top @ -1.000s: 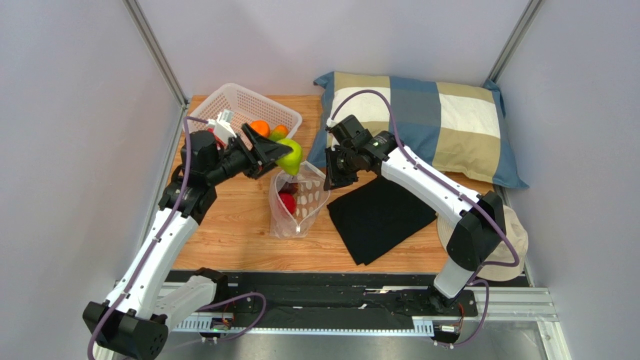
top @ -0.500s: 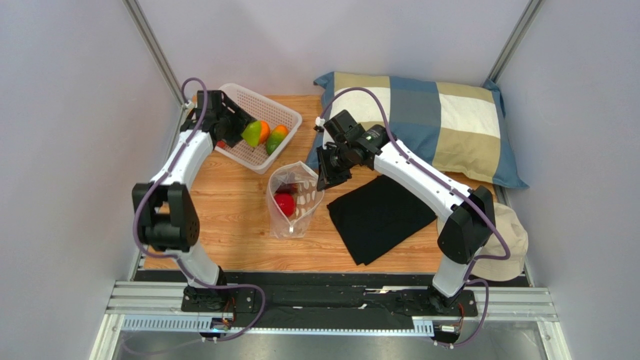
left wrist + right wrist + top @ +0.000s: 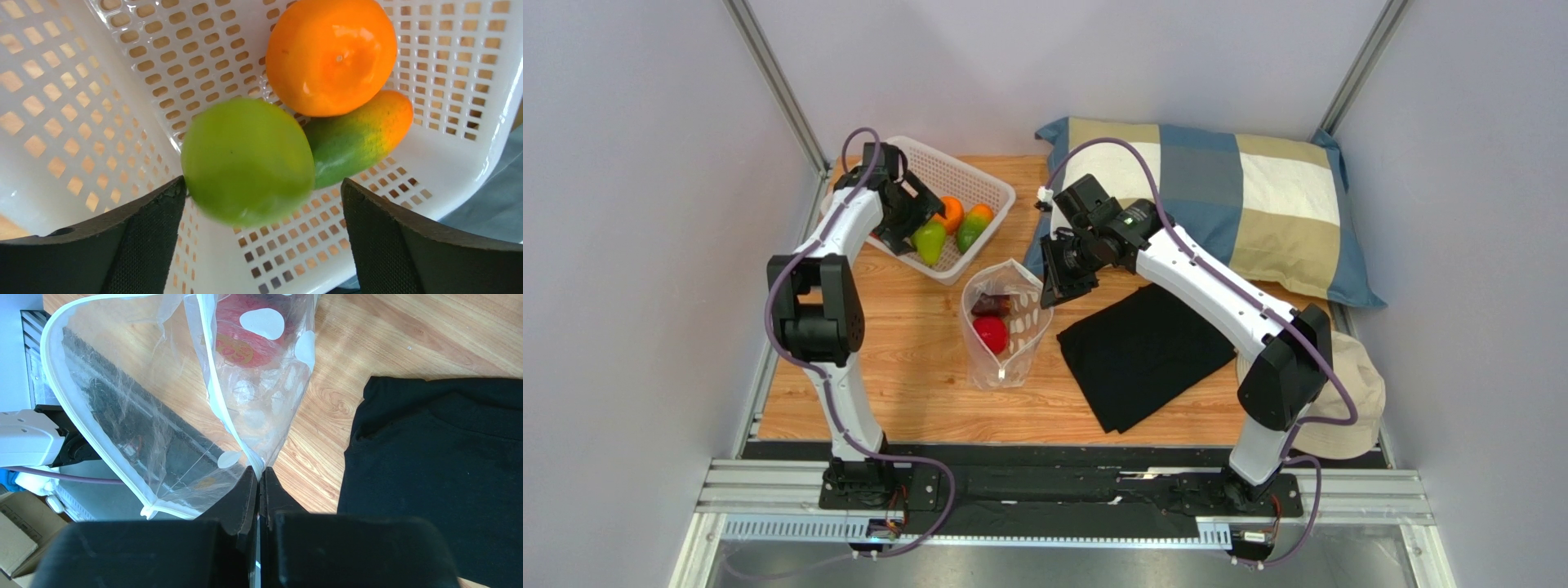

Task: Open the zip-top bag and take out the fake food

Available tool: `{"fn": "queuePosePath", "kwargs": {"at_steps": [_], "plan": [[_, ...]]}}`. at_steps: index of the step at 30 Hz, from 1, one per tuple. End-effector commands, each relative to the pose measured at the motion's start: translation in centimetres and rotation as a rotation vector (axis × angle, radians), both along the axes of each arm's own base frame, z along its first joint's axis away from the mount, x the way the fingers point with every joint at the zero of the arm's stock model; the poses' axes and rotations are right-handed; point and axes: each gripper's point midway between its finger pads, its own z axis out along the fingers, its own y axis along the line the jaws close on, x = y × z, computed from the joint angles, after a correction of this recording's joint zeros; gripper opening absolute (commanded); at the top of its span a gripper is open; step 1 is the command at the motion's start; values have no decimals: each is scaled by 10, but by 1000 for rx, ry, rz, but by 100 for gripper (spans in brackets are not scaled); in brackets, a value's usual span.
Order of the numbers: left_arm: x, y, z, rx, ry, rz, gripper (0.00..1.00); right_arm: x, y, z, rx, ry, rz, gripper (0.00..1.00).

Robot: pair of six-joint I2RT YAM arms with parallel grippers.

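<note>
The zip-top bag [image 3: 1008, 325] stands open on the wooden table, with a red fruit [image 3: 989, 333] and something dark inside. My right gripper [image 3: 1053, 284] is shut on the bag's right rim; the right wrist view shows the rim pinched between the jaws [image 3: 259, 473] and the red fruit [image 3: 245, 331] through the plastic. My left gripper [image 3: 918, 224] is open over the white basket [image 3: 891, 165]. A green fruit [image 3: 248, 160], blurred, lies between the spread fingers [image 3: 144, 239], free of them. An orange fruit [image 3: 331, 55] and an orange-green fruit [image 3: 359, 138] lie in the basket.
A black cloth [image 3: 1143, 349] lies right of the bag. A checked pillow [image 3: 1234, 202] fills the back right. A beige hat [image 3: 1357, 398] sits at the right edge. Grey walls close in both sides.
My left arm carried the green fruit from above the bag back to the basket, and its jaws have opened and let it go. My right gripper has kept hold of the bag rim.
</note>
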Motion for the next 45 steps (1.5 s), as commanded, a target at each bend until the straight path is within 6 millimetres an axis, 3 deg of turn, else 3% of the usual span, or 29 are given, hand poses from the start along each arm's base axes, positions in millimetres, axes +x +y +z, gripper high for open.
{"fn": "queuePosePath", "kwargs": {"at_steps": [1, 2, 3, 5, 6, 8, 9, 10, 11, 12, 13, 14, 18, 22, 29, 33, 37, 45], "plan": [[-28, 4, 54, 43, -52, -61, 99, 7, 3, 17, 26, -28, -5, 0], [-40, 5, 51, 55, -26, -82, 99, 6, 4, 17, 30, -26, -2, 0], [-49, 5, 63, 63, -39, -90, 99, 6, 4, 17, 31, -21, -5, 0], [-72, 2, 69, 65, -24, -146, 91, 7, 5, 18, 32, -22, -7, 0], [-86, 2, 94, 69, -82, -150, 90, 7, 4, 18, 30, -21, -11, 0], [-112, -17, 102, 69, -119, -219, 78, 8, 4, 18, 17, -15, -11, 0], [-131, -34, 132, 19, -214, -272, 70, 8, 3, 18, 12, -16, -16, 0], [-144, -46, 141, -16, -253, -301, 50, 8, 2, 17, 4, -9, -23, 0], [-160, -72, 140, -76, -273, -349, 39, 8, 2, 18, 3, -7, -27, 0], [-183, -92, 166, -154, -357, -415, 35, 10, 2, 21, 4, -14, -35, 0], [-194, -109, 176, -225, -388, -431, 28, 10, 1, 20, -5, -9, -46, 0], [-221, -134, 182, -281, -402, -514, 26, 11, 1, 21, -6, -10, -47, 0], [-267, -178, 191, -375, -409, -620, 21, 9, 9, 33, 34, -6, -46, 0], [-268, -186, 176, -334, -363, -627, 14, 5, 18, 41, 62, -3, -39, 0], [-226, -186, 155, -150, -316, -609, 0, -5, 30, 58, 119, 22, -45, 0], [-213, -174, 130, -33, -279, -581, 0, -9, 43, 68, 195, 85, -62, 0], [-203, -177, 110, 8, -280, -617, 0, -19, 60, 74, 282, 183, -36, 0], [-209, -168, 59, 48, -228, -685, 0, -17, 79, 84, 363, 229, 4, 0]]}}
